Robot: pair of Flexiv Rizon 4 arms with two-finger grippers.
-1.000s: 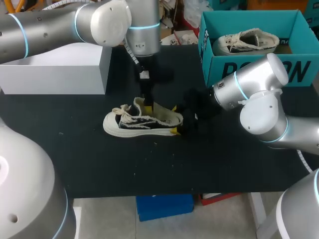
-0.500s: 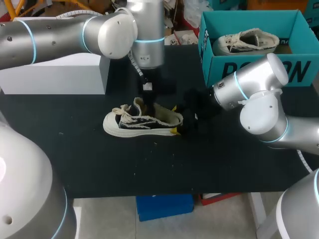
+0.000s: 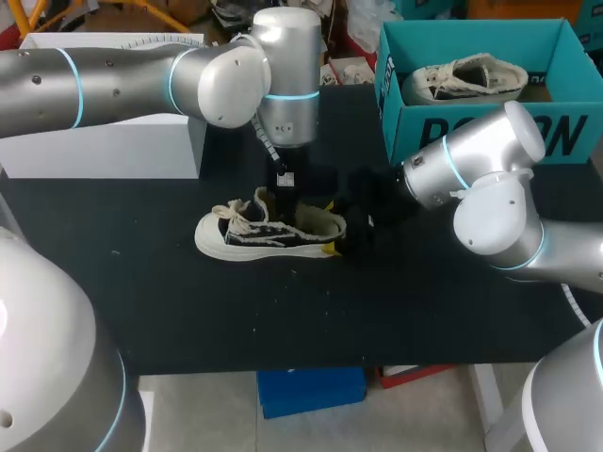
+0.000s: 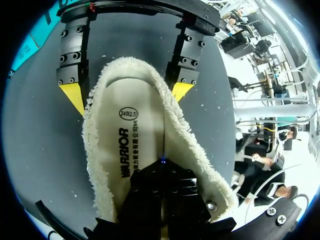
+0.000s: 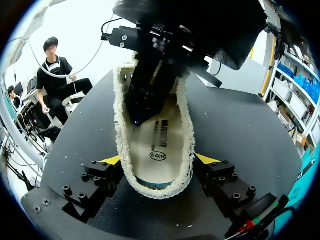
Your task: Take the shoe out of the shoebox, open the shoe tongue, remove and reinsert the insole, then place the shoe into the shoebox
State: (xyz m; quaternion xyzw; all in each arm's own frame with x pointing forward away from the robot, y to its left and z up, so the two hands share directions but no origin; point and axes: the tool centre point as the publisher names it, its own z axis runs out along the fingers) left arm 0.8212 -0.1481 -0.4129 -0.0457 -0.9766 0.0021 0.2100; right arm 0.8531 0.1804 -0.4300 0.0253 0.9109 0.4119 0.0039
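A black-and-white sneaker (image 3: pixel 247 235) lies on its sole on the black table, toe to the left. My right gripper (image 3: pixel 332 227) clasps its heel, one yellow tip on each side of the fleecy collar (image 5: pixel 189 150). From above, my left gripper (image 3: pixel 283 200) reaches into the shoe's mouth. Its black fingers (image 4: pixel 162 175) are pressed together with their ends on the cream insole (image 4: pixel 135 135). In the right wrist view the left gripper (image 5: pixel 142 100) stands inside the shoe, ahead of my right gripper (image 5: pixel 159 160). In the left wrist view the right gripper (image 4: pixel 127 92) flanks the heel.
A teal shoebox (image 3: pixel 405 132) stands at the back right with a second, pale sneaker (image 3: pixel 466 80) in it. A white box (image 3: pixel 104 141) sits at the back left. My right arm's elbow (image 3: pixel 495 217) hangs over the table's right part.
My left arm has shifted right and lowered, bringing its gripper deeper into the shoe. The shoe and the right arm have stayed put.
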